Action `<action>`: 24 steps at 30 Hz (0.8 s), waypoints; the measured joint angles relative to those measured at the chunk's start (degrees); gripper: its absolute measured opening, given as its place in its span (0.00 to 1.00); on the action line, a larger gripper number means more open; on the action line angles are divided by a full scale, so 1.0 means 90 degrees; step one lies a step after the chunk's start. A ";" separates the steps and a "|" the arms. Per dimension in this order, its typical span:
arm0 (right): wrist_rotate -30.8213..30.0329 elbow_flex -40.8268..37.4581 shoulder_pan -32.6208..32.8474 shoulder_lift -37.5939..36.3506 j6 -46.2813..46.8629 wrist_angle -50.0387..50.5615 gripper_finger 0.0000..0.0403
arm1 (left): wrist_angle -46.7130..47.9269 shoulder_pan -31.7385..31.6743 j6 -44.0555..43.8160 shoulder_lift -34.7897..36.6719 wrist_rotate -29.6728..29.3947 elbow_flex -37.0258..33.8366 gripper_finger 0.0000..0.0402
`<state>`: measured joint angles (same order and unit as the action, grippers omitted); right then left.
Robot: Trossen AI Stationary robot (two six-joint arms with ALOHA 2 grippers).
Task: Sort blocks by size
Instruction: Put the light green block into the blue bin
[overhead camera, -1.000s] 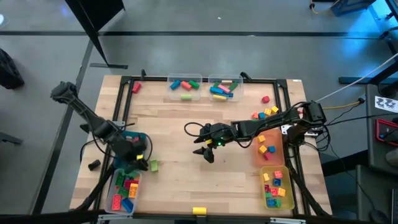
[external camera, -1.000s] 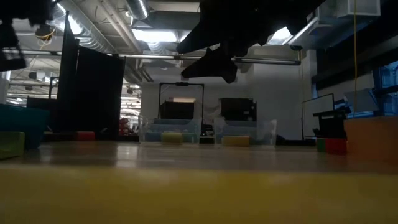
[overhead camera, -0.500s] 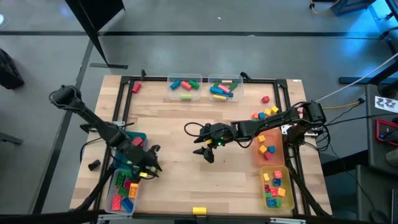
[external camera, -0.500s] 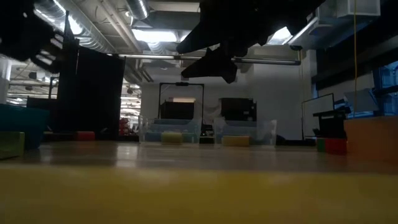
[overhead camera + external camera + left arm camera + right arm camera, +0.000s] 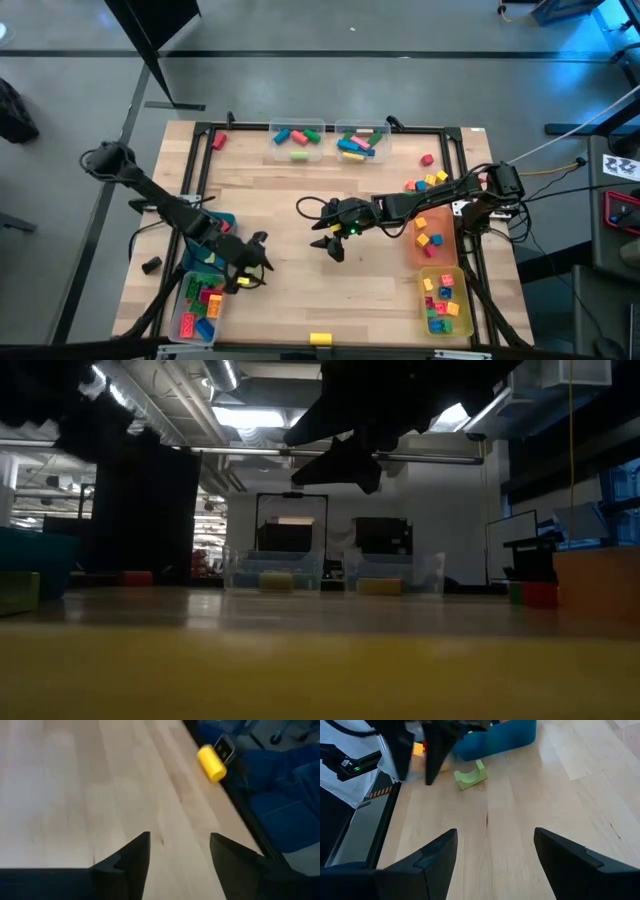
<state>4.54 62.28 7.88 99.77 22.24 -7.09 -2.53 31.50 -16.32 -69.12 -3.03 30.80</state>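
Blocks [image 5: 436, 306] lie in bins along the table [image 5: 290, 200] edges. We see the left gripper [image 5: 255, 265] released beside the blue bin [image 5: 226, 222]; the right gripper [image 5: 328, 243] released mid-table.

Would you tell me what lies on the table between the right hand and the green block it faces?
Only bare wood: in the right wrist view the stretch from the right hand to the green block holds nothing.

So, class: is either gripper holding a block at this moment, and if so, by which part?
Nothing is held. The left gripper is open over bare table, and the right gripper is open too, with only wood between its fingers.
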 joint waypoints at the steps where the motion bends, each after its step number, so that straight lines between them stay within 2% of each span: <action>1: 0.0000 0.0000 0.0002 0.0000 0.0000 0.0000 0.66 | 0.0038 -0.0009 0.0235 0.0002 -0.0002 0.0098 0.49; 4: 0.0000 0.0000 0.0000 0.0000 0.0000 0.0000 0.66 | 0.0424 0.0016 0.1143 0.0002 0.0042 0.0468 0.52; 7: 0.0001 0.0000 -0.0002 0.0000 0.0000 0.0000 0.66 | 0.1278 0.0047 0.2133 -0.0013 0.0077 0.0917 0.53; 11: 0.0000 0.0000 -0.0002 0.0000 -0.0002 0.0001 0.66 | 0.2474 0.0033 0.2901 -0.0255 -0.0023 0.1554 0.53; 18: 0.0000 0.0000 -0.0002 0.0000 -0.0002 0.0010 0.66 | 0.4685 0.0118 0.3712 -0.1364 -0.0047 0.2338 0.53; 24: 0.0000 0.0000 -0.0002 0.0000 -0.0002 0.0057 0.66 | 0.5279 0.0390 0.4506 -0.2306 -0.0062 0.2515 0.53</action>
<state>4.54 62.28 7.86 99.77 22.22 -6.58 44.99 35.01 24.23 -89.87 -3.59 53.43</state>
